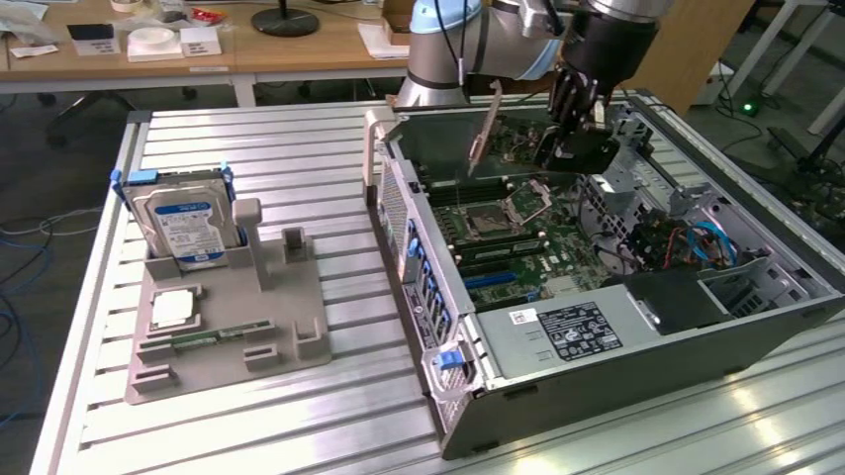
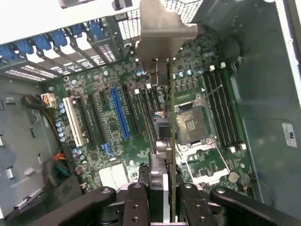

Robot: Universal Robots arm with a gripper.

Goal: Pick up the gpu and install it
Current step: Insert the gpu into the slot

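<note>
Your gripper [image 2: 162,200] clamps the gpu [image 2: 162,42] on edge above the motherboard [image 2: 113,136] (inside the open case [image 1: 634,371]); its long axis parallels the blue slot [image 2: 120,113], which lies off to one side.

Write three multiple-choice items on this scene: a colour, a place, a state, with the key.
1. The holder holding the hard drive is: A grey; B red; C green.
2. The gpu is: A on the holder; B over the motherboard of the open case; C atop the hard drive.
3. The jaws are: A shut on the gpu; B open, empty; C shut on the hard drive.
Key: 1 A, its plastic is plain grey. 2 B, the wrist view shows the board beyond the card. 3 A, fingers press both faces of the card.
</note>
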